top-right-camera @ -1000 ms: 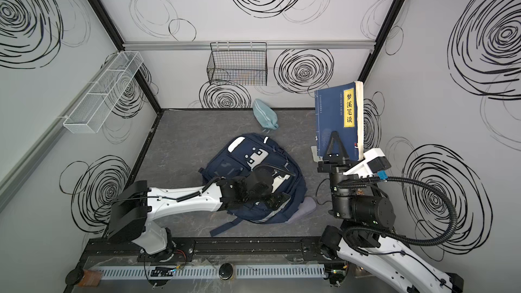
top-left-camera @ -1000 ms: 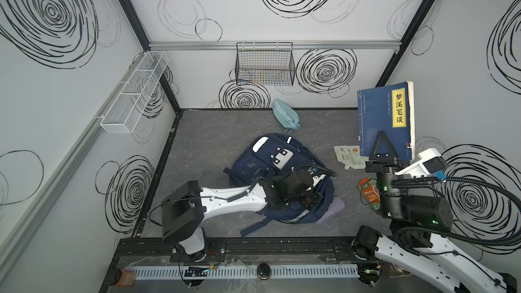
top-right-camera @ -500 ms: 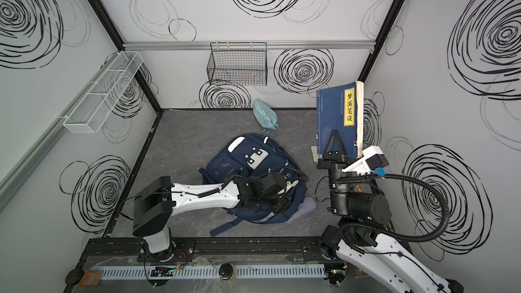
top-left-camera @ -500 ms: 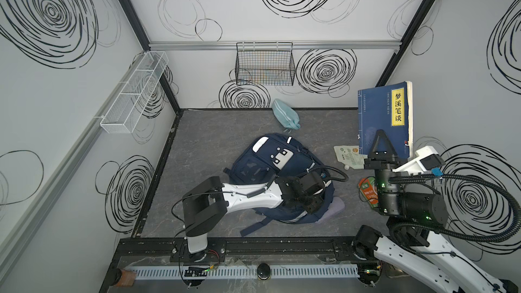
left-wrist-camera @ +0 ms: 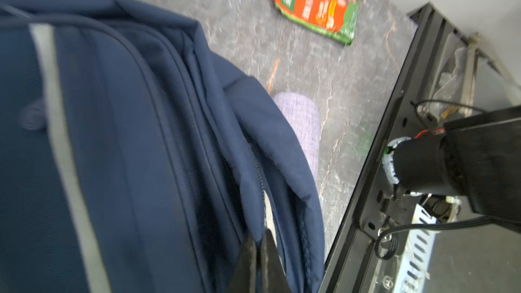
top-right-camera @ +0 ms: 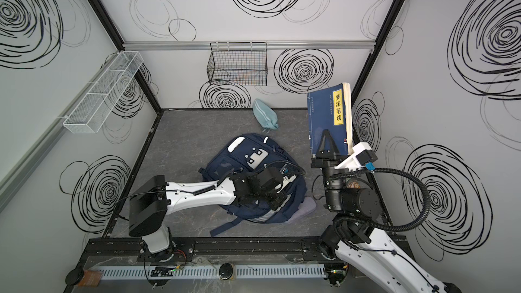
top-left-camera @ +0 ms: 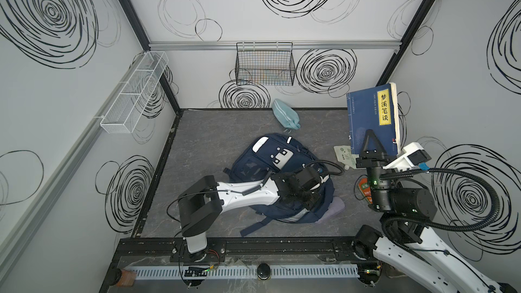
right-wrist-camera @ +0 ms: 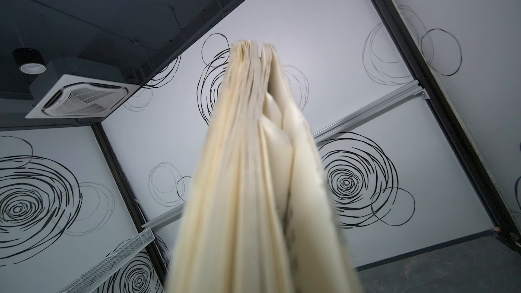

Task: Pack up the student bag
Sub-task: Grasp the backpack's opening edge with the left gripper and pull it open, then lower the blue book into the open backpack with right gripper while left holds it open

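On floor (top-left-camera: 203,142), student bag (top-left-camera: 249,164) flat, long axis far-left to near-right

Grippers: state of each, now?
Left gripper: shut, apparently pinching the student bag at its zipper opening.
Right gripper: shut on the blue book, held upright.

I see the grey table (top-left-camera: 214,136) with a light blue pouch (top-left-camera: 284,114) lying at 12 o'clock, close to the back wall. A blue book (top-left-camera: 369,116) with a yellow title label stands upright at 2 o'clock, raised off the table; its cream page edges (right-wrist-camera: 253,164) fan slightly. A white packet with green print (top-left-camera: 342,155) lies at 3 o'clock, an orange and green snack packet (left-wrist-camera: 318,4) at 4 o'clock, and a lavender cloth-covered case (left-wrist-camera: 303,125) at 5 o'clock. A black wire basket (top-left-camera: 265,64) hangs on the back wall, and a white mesh shelf (top-left-camera: 135,91) on the wall at 10 o'clock.
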